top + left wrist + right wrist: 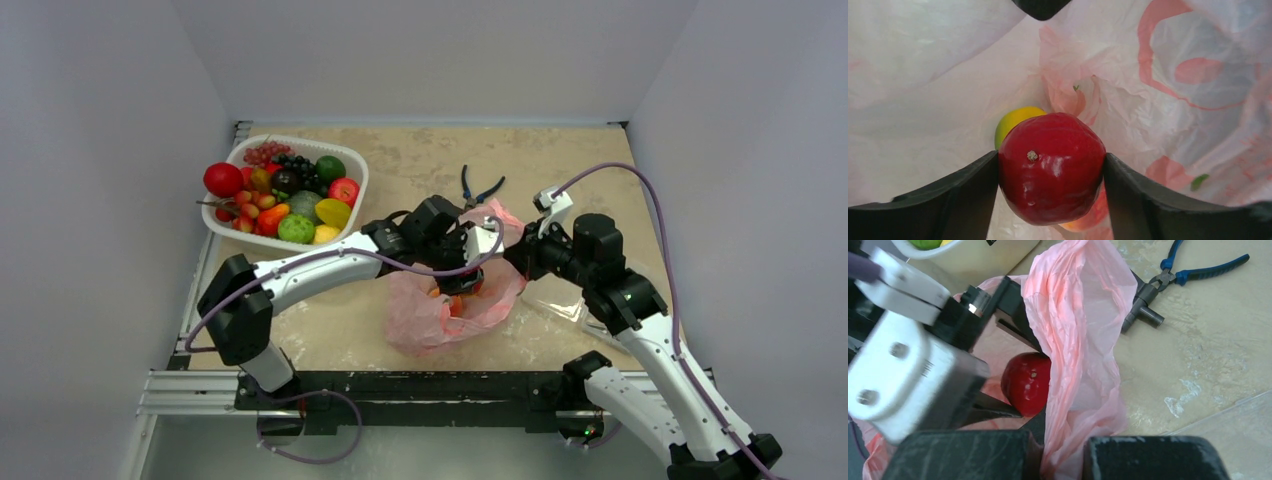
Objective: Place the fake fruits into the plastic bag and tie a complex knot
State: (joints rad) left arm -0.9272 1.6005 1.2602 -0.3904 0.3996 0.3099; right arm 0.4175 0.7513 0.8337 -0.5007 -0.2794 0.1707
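Currently: left gripper (1050, 162) jaws open around a red fruit (1048, 182) inside the pink plastic bag (1078, 315), just in front of a yellow fruit (1013, 122). Right gripper (1063, 455) jaws pressed onto the bag's rim film. Bag lies mid-surface (420, 165); other fruits (285, 195) sit in the white basket (357, 172).

we get soft, even light on the table (420, 160), with faint shadows only. the red fruit (1050, 167) is sharp, with small white glints around its stem. behind the fruit the pink bag (1158, 125) glows, lit through. in the right wrist view the white housing (903, 375) left of the fruit is blurred.
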